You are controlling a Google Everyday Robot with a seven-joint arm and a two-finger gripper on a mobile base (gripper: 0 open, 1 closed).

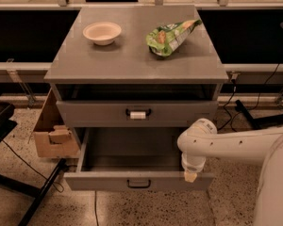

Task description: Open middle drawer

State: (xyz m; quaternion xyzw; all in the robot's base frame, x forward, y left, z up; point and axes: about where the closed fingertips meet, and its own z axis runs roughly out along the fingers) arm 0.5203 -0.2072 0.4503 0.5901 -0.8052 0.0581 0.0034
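The middle drawer (108,180) of the grey cabinet (132,60) stands pulled far out toward me. Its grey inside shows and looks bare. Its small black bar handle (139,183) sits at the centre of the flat front. My gripper (190,175) hangs from the white arm (236,145) coming in from the right. It points down at the right end of the drawer front's top edge, well right of the handle. The lowest drawer is hidden under the open one.
The taller top drawer (99,113), with a white tag on its handle (137,114), is slightly ajar. A white bowl (102,33) and a green bag (170,36) lie on the cabinet top. A cardboard box (52,131) stands at the left, with cables on the floor.
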